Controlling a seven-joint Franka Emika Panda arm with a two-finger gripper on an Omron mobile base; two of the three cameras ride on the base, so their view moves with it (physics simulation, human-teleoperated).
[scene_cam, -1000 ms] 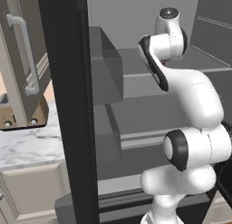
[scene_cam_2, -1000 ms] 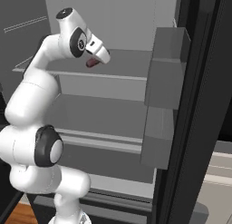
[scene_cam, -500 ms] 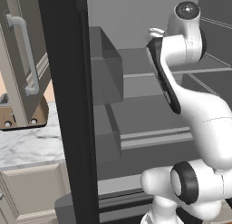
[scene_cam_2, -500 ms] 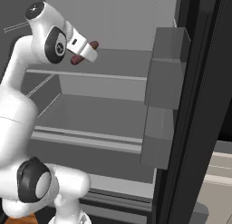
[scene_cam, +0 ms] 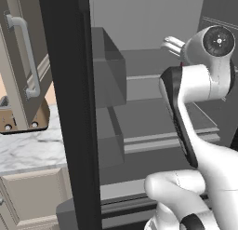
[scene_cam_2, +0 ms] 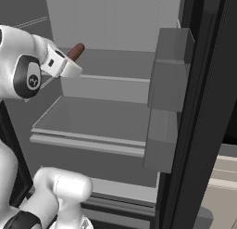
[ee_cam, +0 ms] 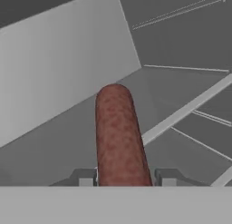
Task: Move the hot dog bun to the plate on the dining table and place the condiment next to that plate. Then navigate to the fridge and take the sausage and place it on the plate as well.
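- You have the sausage (ee_cam: 120,137) clamped between the two fingertips of the gripper (ee_cam: 123,177); in the hand view its reddish-brown length runs straight out ahead of the jaws, free end unsupported.
- In the right base view the sausage (scene_cam_2: 75,51) pokes up and away from the gripper (scene_cam_2: 68,66), inside the open fridge (scene_cam_2: 115,98), above the upper shelf and not touching it as far as can be judged.
- Step in hand, by my judgement: carrying the sausage out of the fridge toward the plate.
- Draw the hand straight back toward the base before you swing; the door bins (scene_cam_2: 169,70) stand near on the right and the black door edge (scene_cam: 69,108) on the left.
- Keep the grip firm and the wrist steady, since the hold is near the middle and the free ends could lever loose.
- The arm stands high, elbow folded, wrist level with the upper shelf, hand pointing into the pale grey interior.
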